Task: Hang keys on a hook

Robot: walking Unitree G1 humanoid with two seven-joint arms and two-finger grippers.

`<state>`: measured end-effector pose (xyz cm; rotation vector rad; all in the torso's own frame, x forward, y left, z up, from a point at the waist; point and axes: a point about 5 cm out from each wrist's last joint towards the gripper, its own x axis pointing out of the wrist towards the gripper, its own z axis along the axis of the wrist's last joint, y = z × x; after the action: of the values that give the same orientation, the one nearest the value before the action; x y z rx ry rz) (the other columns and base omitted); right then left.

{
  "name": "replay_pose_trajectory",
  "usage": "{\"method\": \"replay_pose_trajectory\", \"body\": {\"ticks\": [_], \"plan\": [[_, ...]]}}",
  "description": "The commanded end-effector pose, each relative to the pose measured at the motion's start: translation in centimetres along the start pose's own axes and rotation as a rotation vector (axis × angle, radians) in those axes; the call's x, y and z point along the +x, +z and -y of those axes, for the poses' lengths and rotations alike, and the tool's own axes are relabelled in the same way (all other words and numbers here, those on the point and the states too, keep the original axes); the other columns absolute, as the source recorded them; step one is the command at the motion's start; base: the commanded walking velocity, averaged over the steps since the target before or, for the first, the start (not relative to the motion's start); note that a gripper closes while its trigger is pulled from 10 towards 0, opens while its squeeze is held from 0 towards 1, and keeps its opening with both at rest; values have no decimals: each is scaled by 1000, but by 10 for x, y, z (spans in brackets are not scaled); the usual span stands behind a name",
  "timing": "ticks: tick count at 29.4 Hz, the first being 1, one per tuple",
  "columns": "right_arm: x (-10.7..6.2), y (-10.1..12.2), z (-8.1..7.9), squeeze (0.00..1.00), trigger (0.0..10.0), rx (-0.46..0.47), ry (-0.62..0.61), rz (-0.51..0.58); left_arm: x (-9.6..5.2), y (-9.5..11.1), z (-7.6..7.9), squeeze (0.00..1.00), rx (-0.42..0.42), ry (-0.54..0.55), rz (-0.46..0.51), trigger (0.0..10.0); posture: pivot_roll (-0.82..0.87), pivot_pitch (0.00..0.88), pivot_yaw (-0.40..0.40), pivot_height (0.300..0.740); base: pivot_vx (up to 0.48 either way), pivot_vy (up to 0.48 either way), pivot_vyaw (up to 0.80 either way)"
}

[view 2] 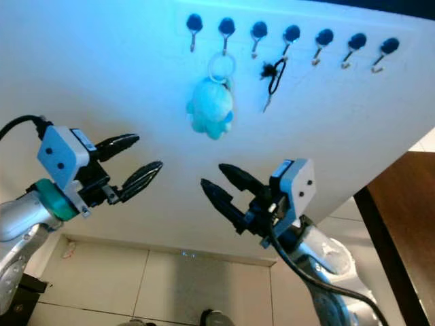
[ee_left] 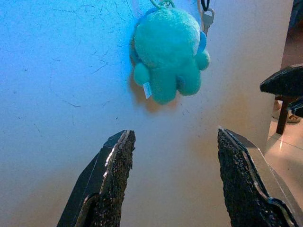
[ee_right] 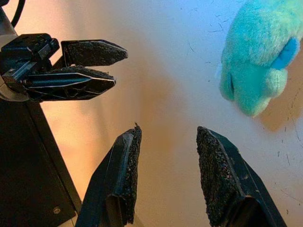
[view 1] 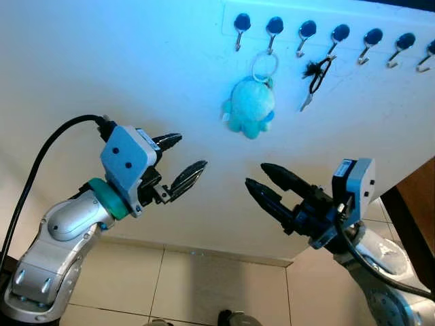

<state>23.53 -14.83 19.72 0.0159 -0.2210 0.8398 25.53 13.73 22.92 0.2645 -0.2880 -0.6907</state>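
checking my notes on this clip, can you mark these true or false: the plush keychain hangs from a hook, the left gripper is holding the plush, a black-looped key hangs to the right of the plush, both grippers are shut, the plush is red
1. The plush keychain hangs from a hook by its white ring. True.
2. The left gripper is holding the plush. False: its fingers are empty, below and left of the plush.
3. A key on a black loop hangs to the right of the plush. True.
4. Both grippers are shut. False: the left gripper and right gripper both have their fingers spread apart.
5. The plush is red. False: it is teal.
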Motion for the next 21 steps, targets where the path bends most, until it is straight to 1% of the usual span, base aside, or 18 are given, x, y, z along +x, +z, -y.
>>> {"method": "replay_pose_trajectory", "body": {"ticks": [1,6,11,16,17,21], "plan": [[0,-3,0,0,10000,5,2,-4,-2,-2,4,0,-2,-17,-17,10000,-33,40,30,740,-296,0,0],[1,-7,2,0,10000,-2,-22,-2,-5,-6,2,0,11,-11,-29,10000,-35,38,25,740,-337,0,0],[4,-1,7,0,10000,-11,-30,15,-4,-2,2,0,7,-8,-18,10000,-32,44,21,740,-352,0,0],[5,-4,6,0,10000,-17,-39,13,-6,-6,2,0,9,-2,-27,10000,-33,44,16,740,-355,0,0],[5,-2,6,0,10000,-15,-37,18,-5,-5,2,0,8,-2,-23,10000,-30,58,14,740,-356,0,0],[7,1,6,0,10000,-17,-34,25,-4,-3,1,0,7,-3,-20,10000,-38,46,18,740,-356,0,0]]}}
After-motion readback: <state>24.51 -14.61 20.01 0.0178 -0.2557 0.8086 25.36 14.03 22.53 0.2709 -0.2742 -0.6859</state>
